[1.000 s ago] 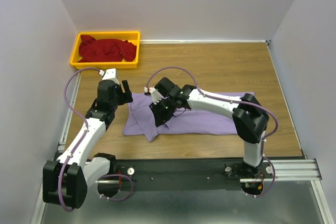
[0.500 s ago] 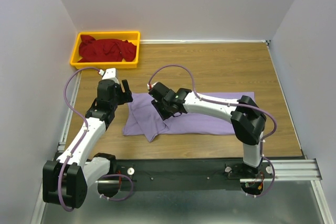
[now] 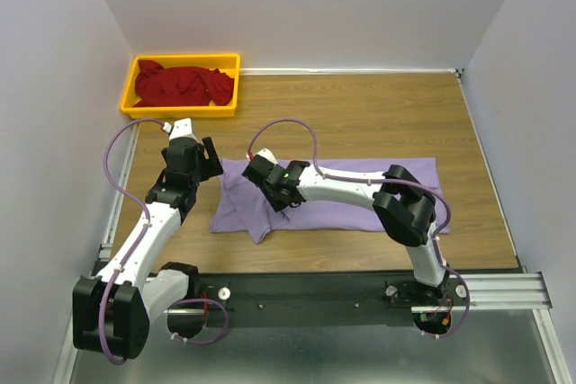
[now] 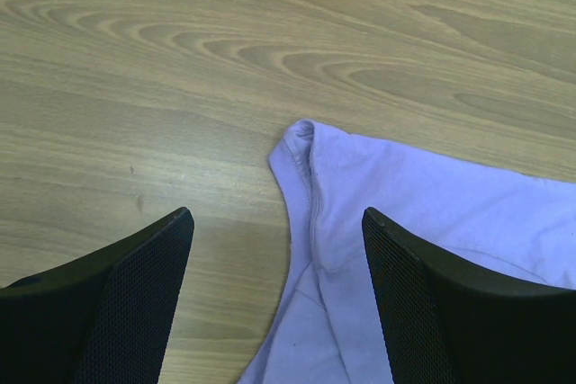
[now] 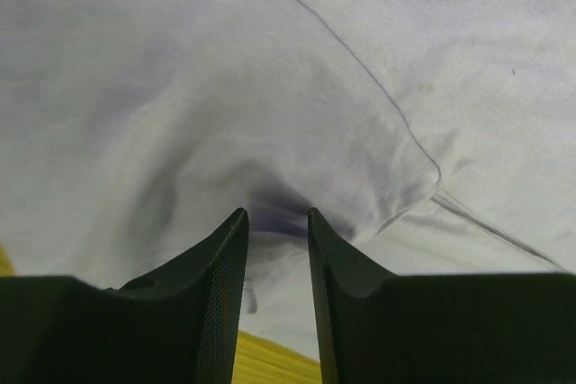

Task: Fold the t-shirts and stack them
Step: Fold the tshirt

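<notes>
**Right hand settles onto the lavender shirt**

Nearest the arms, the lavender t-shirt (image 3: 351, 211) lies spread in a long band across the tabletop (image 3: 378, 114). Its left end is doubled over into a rumpled flap that points toward the near edge. That outline has barely changed over the last second.

What has changed is the right arm. It has swung a little further left, its elbow has drawn in, and the right hand (image 5: 274, 215) has dropped from above the flap onto the shirt's left end. In the wrist view its fingers stand a narrow gap apart with a dark pucker of cloth drawn up at their tips. The gap has been widening, and the cloth is not pinched. I cannot tell whether the hand has already let go of a fold or has come down to take hold of the flap.

Just beyond, the left hand (image 4: 276, 213) has turned slightly left. It hangs with fingers spread wide and empty over the shirt's far left corner, where a seamed edge meets bare wood.

Farthest off, the dark red t-shirt (image 3: 184, 84) lies crumpled in the yellow bin (image 3: 184, 58), untouched. So the first shirt looks only partly folded, and the stacking has not begun.
</notes>
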Motion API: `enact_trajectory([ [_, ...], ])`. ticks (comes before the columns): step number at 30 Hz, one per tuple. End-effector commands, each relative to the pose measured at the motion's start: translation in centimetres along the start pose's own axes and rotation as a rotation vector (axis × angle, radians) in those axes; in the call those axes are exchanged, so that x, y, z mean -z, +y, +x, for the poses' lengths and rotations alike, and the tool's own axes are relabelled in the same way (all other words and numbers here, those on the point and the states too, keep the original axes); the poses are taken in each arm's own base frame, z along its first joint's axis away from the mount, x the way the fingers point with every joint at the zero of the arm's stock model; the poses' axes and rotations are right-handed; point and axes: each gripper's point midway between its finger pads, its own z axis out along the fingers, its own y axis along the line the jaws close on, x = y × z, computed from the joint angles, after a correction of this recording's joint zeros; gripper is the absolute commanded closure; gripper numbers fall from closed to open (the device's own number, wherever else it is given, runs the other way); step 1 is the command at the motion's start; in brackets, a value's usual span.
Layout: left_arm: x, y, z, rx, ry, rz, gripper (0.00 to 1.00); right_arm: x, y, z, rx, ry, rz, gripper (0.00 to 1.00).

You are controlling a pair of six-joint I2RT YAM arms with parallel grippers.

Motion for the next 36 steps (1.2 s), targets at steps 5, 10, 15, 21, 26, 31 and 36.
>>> enact_trajectory([
  [5,0.5,0.4,-1.6,0.021,-0.038,-0.027,0.17,0.4,-2.8,1.7,0.03,0.038,0.149,0.6],
  [10,0.5,0.2,-1.7,0.019,-0.043,-0.018,0.17,1.9,-4.5,3.3,0.031,0.07,0.198,0.59],
  [15,0.4,0.0,-1.4,0.011,-0.031,-0.007,0.17,2.5,-6.6,5.4,0.043,0.089,0.271,0.57],
  [21,0.3,-0.1,-1.4,0.008,-0.03,0.001,0.17,3.0,-7.4,6.5,0.03,0.096,0.295,0.57],
  [26,0.3,-0.2,-1.4,0.008,-0.029,0.003,0.17,4.8,-5.4,3.2,-0.101,0.007,0.174,0.56],
  [31,0.4,-0.2,-1.4,0.009,-0.031,0.004,0.17,6.7,-4.5,-1.2,-0.38,-0.132,-0.041,0.49],
  [36,0.4,-0.2,-1.4,0.006,-0.031,0.007,0.17,5.5,-4.6,0.0,-0.595,-0.093,-0.222,0.49],
])
